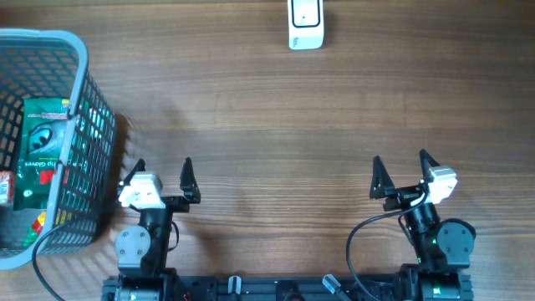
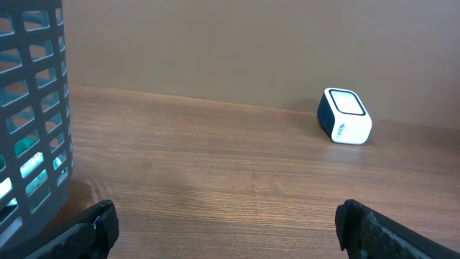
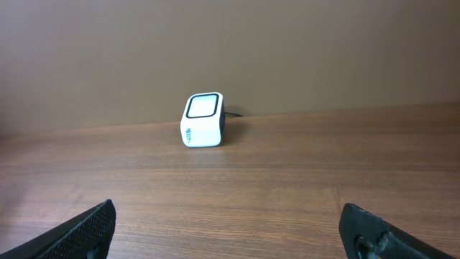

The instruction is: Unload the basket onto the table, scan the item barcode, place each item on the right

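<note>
A white barcode scanner (image 1: pixel 306 23) with a dark-rimmed window stands at the table's far edge; the left wrist view has the scanner (image 2: pixel 344 116) at right, the right wrist view has the scanner (image 3: pixel 203 119) left of centre. A green packet (image 1: pixel 42 150), the item, lies inside the grey basket (image 1: pixel 84 100) at the left. My left gripper (image 1: pixel 162 176) sits open near the front edge, beside the basket, nothing between its fingers. At the front right my right gripper (image 1: pixel 402 171) is open too, and empty. No barcode is visible.
The basket (image 2: pixel 32 122) wall fills the left of the left wrist view. Other packets with red print lie in the basket's near part (image 1: pixel 10 194). Bare wooden tabletop (image 1: pixel 276 125) spreads between the grippers and the scanner.
</note>
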Controlling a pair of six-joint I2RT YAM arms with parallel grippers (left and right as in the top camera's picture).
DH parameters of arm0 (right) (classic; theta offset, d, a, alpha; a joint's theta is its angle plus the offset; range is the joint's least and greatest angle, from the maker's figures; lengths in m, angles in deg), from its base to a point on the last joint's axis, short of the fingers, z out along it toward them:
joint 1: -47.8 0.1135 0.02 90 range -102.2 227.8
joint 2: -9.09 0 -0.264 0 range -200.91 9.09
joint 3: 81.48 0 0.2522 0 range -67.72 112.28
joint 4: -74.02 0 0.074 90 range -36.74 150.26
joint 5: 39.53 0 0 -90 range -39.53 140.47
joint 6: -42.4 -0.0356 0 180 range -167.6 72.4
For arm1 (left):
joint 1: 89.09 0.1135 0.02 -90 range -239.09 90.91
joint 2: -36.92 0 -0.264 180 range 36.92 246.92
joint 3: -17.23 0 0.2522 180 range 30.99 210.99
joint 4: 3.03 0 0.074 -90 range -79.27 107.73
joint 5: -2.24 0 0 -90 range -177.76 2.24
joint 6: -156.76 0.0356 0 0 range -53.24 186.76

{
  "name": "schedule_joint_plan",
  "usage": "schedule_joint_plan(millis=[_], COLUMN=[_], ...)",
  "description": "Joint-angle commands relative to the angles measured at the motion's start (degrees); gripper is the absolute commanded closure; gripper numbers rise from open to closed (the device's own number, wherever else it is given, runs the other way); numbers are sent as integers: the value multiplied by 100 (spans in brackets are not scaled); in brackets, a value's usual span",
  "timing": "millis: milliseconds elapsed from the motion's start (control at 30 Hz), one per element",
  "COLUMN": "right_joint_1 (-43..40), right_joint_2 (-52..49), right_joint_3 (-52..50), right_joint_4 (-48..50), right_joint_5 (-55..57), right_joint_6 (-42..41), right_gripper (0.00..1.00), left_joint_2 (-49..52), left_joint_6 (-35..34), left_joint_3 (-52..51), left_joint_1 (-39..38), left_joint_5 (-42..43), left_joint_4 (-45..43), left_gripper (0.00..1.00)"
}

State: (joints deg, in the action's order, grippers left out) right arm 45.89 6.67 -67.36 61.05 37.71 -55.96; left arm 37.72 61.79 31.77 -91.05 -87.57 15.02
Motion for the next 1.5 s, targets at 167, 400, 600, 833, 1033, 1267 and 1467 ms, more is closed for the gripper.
schedule_joint_plan(millis=[167, 400, 600, 833, 1033, 1267, 1467], right_joint_1=[249, 249, 249, 249, 249, 249, 249], right_joint_2=[-48, -48, -48, -48, -48, -48, -48], right_joint_3=[-7, -7, -7, -7, -7, -7, -7], right_joint_4=[7, 7, 7, 7, 7, 7, 7], right_joint_5=[76, 79, 76, 79, 79, 79, 79], right_joint_6=[-79, -79, -79, -76, -76, -76, -76], right_gripper=[0, 0, 0, 0, 0, 0, 0], left_joint_2=[-42, -42, -42, -42, -42, -42, -31], left_joint_6=[92, 94, 94, 92, 94, 131, 107], left_joint_3=[-46, -46, -46, -46, -46, -46, 417], left_joint_1=[37, 37, 37, 37, 37, 37, 33], left_joint_5=[83, 83, 83, 83, 85, 188, 1073], left_joint_4=[-2, -2, -2, -2, -28, -48, 48], left_gripper=[0, 0, 0, 0, 0, 0, 0])
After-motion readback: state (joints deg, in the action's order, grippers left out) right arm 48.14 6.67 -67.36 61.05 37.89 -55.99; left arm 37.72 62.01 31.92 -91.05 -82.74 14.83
